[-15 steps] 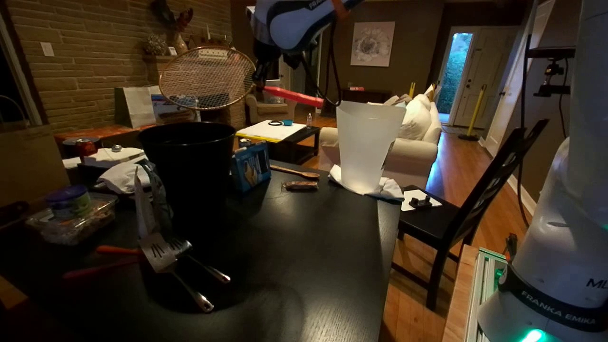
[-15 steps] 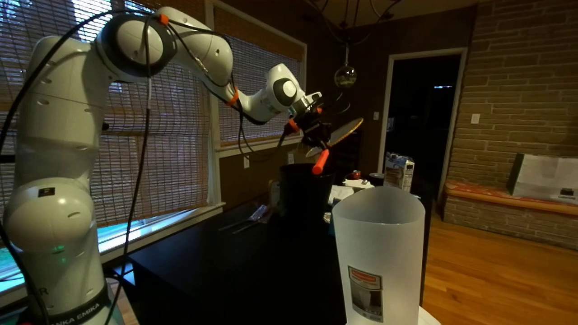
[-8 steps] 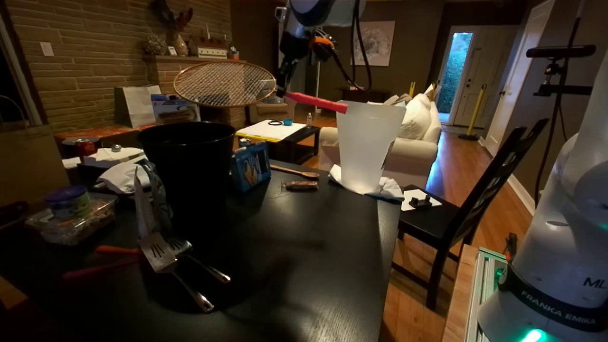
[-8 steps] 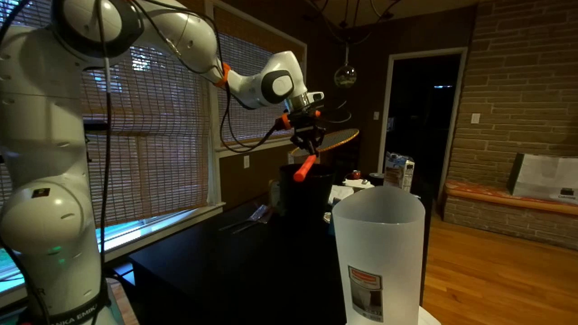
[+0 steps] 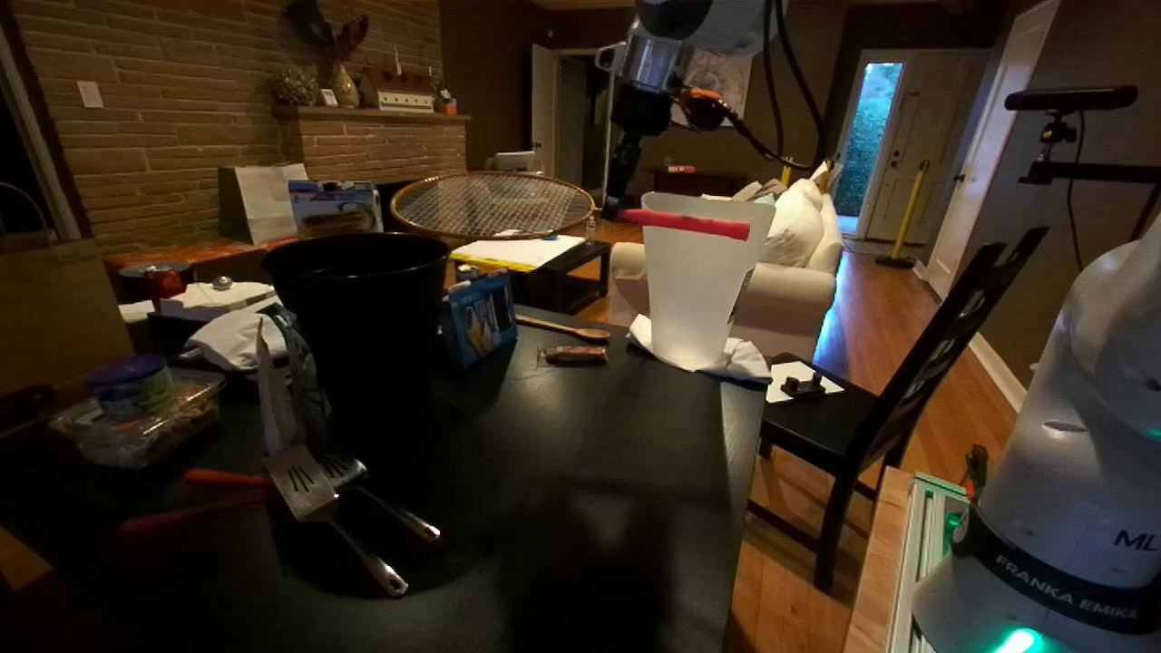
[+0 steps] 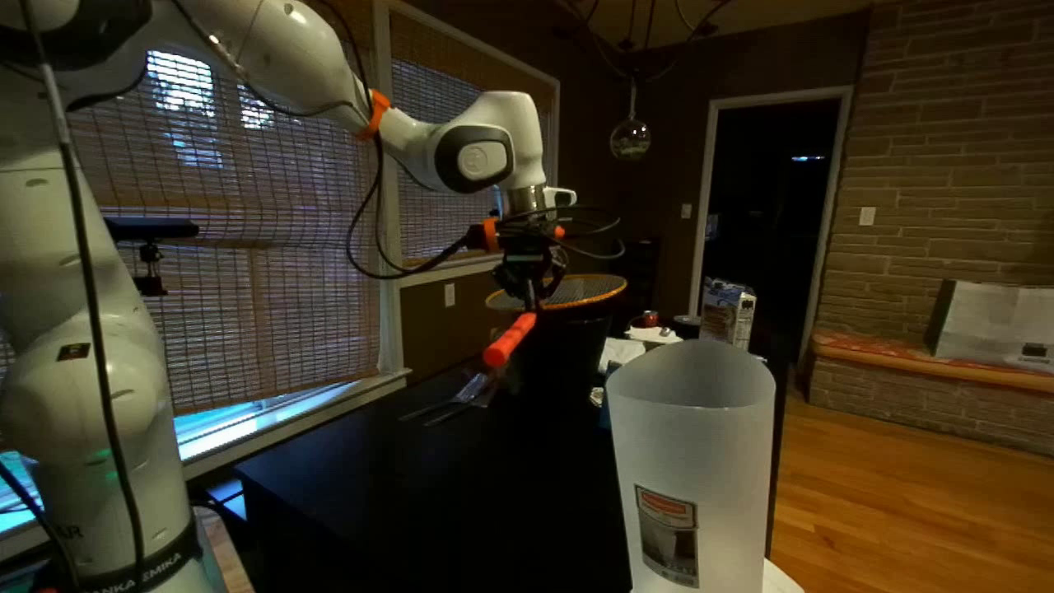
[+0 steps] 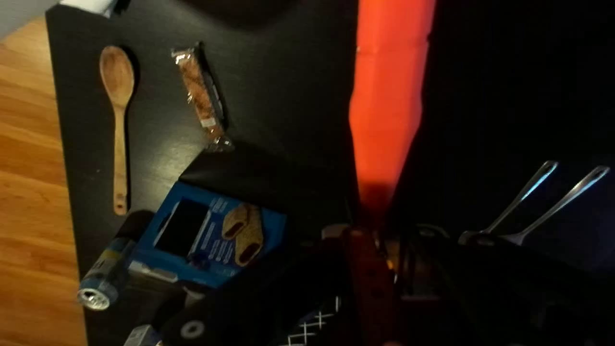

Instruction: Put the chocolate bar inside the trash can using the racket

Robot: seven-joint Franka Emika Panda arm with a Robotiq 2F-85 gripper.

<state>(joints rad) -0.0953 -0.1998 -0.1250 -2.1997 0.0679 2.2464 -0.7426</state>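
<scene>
The chocolate bar [image 5: 573, 355], a short brown bar in clear shiny wrapping, lies flat on the table; it also shows in the wrist view [image 7: 198, 91]. The trash can, a tall black bin, stands on the table in both exterior views [image 5: 358, 326] [image 6: 556, 362]. My gripper [image 5: 614, 210] [image 6: 531, 301] [image 7: 375, 229] is shut on the racket near the handle's head end. The racket's red-orange handle [image 5: 689, 224] [image 6: 510, 339] [image 7: 389, 91] points away from the bin. Its netted head [image 5: 494, 207] [image 6: 580, 290] is nearly level, above the table. The bar is apart from the racket.
A blue box [image 5: 481, 317] [image 7: 206, 235] stands between bin and bar. A wooden spoon [image 5: 567, 328] [image 7: 116, 86] lies behind the bar, with a drink can [image 7: 103, 278] near it. A white tapered container [image 5: 703, 281] [image 6: 692, 469] stands at the table edge. Metal spatulas [image 5: 304, 485] lie before the bin.
My gripper has carried the racket away from over the bin and lower, rightward in an exterior view. The racket's head has tilted from steep to nearly level. The bar has not moved.
</scene>
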